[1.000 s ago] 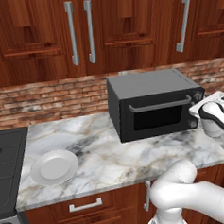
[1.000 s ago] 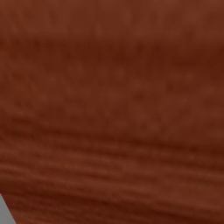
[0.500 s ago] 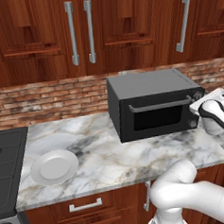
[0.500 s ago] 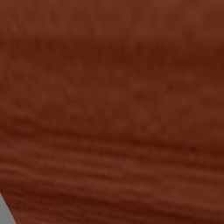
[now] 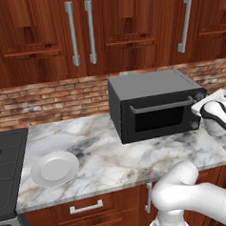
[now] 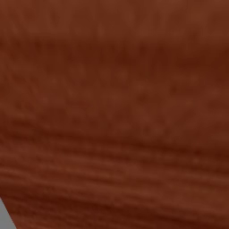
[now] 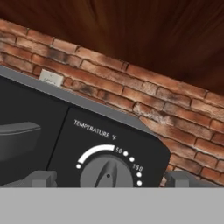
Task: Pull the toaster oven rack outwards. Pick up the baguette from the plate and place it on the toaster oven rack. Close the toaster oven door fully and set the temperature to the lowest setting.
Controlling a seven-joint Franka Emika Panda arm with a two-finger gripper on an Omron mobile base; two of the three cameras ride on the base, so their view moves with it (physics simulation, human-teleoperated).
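The dark grey toaster oven point(image 5: 152, 105) stands on the marble counter, and its door point(image 5: 158, 116) with the silver bar handle is closed. The rack and the baguette are hidden. Left of the oven, the white plate point(image 5: 55, 167) lies bare near the counter's front. My gripper point(image 5: 201, 110) is at the oven's right front edge, by the knob column. In the hand view the gripper point(image 7: 109, 179) is open, with one dark fingertip on each side of the temperature knob point(image 7: 107, 170). The knob's pointer stands near the low end of its white scale.
A black stove top point(image 5: 6, 165) borders the counter on the left. A brick backsplash point(image 5: 52, 100) and wooden wall cabinets point(image 5: 80, 31) rise behind. Brown wood point(image 6: 114, 112) fills the right base view. A wall outlet point(image 7: 51, 78) sits behind the oven.
My hand has crept slightly upward at the oven's right front edge. The oven, the plate and the gripper's opening look the same.
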